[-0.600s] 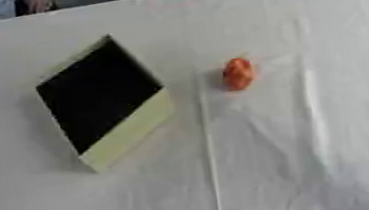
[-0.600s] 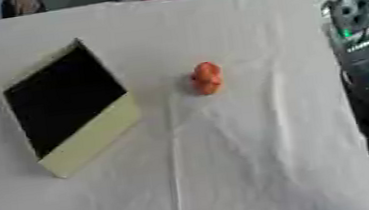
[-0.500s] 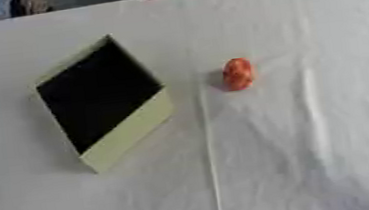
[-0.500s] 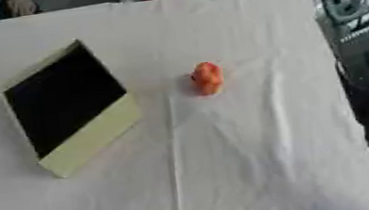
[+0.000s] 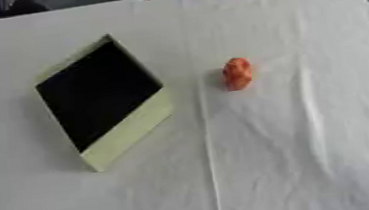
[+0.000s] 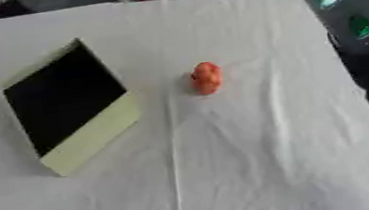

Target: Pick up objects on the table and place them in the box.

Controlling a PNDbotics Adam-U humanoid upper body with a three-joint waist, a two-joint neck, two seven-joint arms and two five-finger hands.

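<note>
Orange object (image 5: 237, 73) on white cloth (image 5: 317, 151), mid-table, just right of yellow box (image 5: 130, 134) with dark inside. Only right hand shifted since half-second back. Right hand in view at top right, open. Pick not begun.

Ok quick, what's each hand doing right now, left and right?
Left hand: not in view.
Right hand: in view at the top right, open; the orange object lies unheld on the table.
</note>
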